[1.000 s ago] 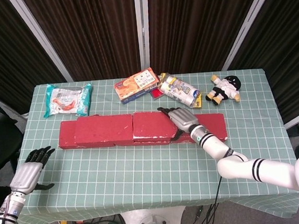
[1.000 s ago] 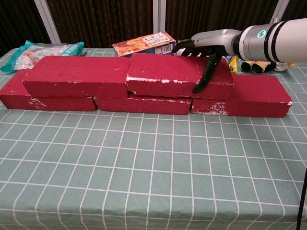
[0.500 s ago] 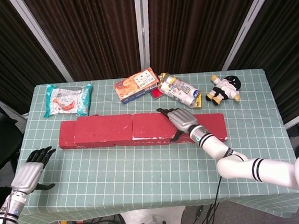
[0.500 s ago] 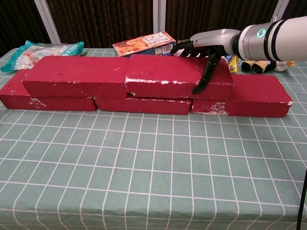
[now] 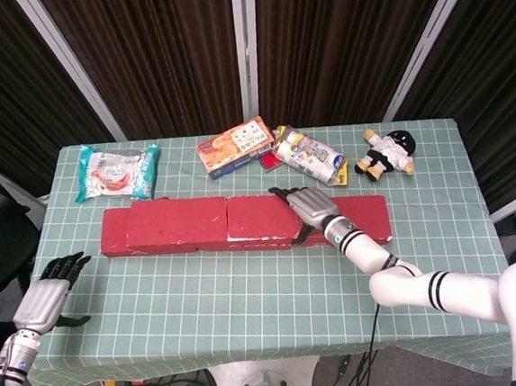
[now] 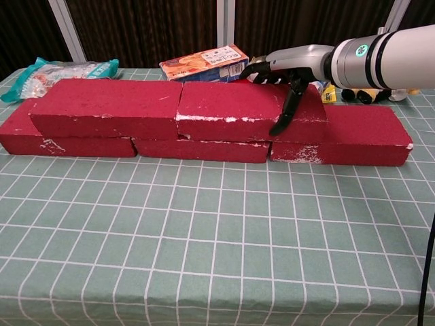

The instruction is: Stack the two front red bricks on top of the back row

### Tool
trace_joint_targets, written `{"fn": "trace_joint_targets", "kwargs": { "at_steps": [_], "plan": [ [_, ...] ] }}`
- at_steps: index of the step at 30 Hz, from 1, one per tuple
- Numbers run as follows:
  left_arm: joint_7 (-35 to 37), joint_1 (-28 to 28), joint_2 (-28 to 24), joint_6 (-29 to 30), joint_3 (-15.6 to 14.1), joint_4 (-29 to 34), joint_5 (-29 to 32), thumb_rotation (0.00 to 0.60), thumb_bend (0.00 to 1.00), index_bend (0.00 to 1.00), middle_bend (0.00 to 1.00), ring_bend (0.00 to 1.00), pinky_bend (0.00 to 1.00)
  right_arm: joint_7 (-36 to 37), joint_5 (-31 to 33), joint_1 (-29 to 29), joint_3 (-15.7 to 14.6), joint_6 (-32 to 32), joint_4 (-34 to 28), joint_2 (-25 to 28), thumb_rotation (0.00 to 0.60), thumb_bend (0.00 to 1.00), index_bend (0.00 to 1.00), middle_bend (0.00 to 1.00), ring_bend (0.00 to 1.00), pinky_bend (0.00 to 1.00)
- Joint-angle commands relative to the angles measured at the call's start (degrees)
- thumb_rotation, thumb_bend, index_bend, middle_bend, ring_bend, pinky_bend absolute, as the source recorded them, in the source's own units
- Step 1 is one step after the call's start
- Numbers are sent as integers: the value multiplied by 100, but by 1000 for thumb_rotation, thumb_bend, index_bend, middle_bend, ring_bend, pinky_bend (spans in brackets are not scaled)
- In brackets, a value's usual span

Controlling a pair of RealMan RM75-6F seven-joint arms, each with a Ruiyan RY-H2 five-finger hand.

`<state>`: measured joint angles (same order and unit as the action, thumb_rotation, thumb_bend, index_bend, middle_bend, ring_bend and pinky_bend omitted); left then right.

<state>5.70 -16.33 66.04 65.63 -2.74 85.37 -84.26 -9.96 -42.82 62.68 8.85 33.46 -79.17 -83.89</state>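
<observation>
Three red bricks form the back row on the table, ending in a left one [image 6: 20, 134] and a right one [image 6: 357, 134]. Two more red bricks lie on top, end to end: the upper left brick [image 6: 109, 107] [image 5: 175, 222] and the upper right brick [image 6: 228, 103] [image 5: 258, 218]. My right hand [image 6: 285, 73] [image 5: 309, 208] grips the right end of the upper right brick, fingers over its back edge and thumb down its front face. My left hand [image 5: 47, 297] hangs off the table's front left corner, fingers apart, holding nothing. The chest view does not show it.
Behind the bricks lie a teal snack bag [image 5: 116, 172], an orange box [image 5: 234, 146], a white packet [image 5: 311, 155] and a small doll [image 5: 386, 155]. The green checked tablecloth [image 6: 217, 238] stretches in front of the bricks.
The upper right brick has slid slightly left under my right hand, closing toward the upper left brick. My left hand has drifted a little left.
</observation>
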Motion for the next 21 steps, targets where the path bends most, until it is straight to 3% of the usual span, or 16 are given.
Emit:
{"fn": "trace_joint_targets", "kwargs": {
  "at_steps": [1, 21],
  "plan": [
    [9, 0, 3, -11, -6, -13, -2, 600, 1, 34, 0, 0, 0, 4, 14, 7, -9, 2, 12, -18, 600, 53, 37, 244, 162, 215],
    [56, -25, 26, -71, -2, -54, 2, 600, 1, 34, 0, 0, 0, 6, -58, 49, -59, 1, 56, -44, 600, 52, 0, 193, 112, 131]
  ]
}}
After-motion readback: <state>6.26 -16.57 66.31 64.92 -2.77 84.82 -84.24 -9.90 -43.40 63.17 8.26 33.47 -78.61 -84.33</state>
